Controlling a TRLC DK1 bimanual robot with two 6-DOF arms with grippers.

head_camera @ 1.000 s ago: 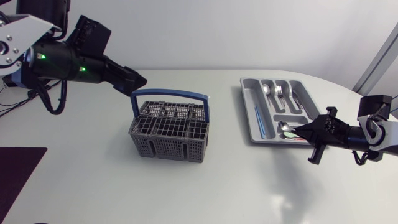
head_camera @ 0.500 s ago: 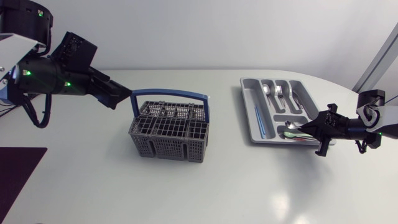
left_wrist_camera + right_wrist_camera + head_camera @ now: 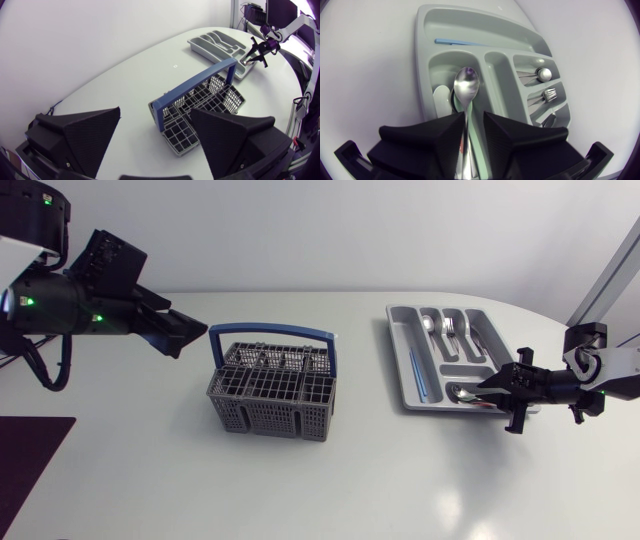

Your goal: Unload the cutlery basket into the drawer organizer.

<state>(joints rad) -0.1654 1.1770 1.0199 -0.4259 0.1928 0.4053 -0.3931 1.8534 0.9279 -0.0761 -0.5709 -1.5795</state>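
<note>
While the right claw (image 3: pixel 474 119) has let go of the handle of a shiny steel spoon (image 3: pixel 466 85), the spoon rests in the nearest compartment of the pale grey plastic drawer organizer (image 3: pixel 396 355), where a whitish utensil (image 3: pixel 441 100) already lies; other compartments hold more steel cutlery (image 3: pixel 543 75) and a thin blue stick (image 3: pixel 457 42); much of the unloading looks done. The left claw (image 3: pixel 190 332), fingers spread and holding nothing, hovers beside the blue handle (image 3: pixel 272 332) of the dark grey mesh cutlery basket (image 3: pixel 270 392) in the middle of the white worktop (image 3: pixel 330 480); whether anything remains inside the basket is unclear.

White table (image 3: pixel 400 480), dark rectangular mat (image 3: pixel 30 465) at its left side
</note>
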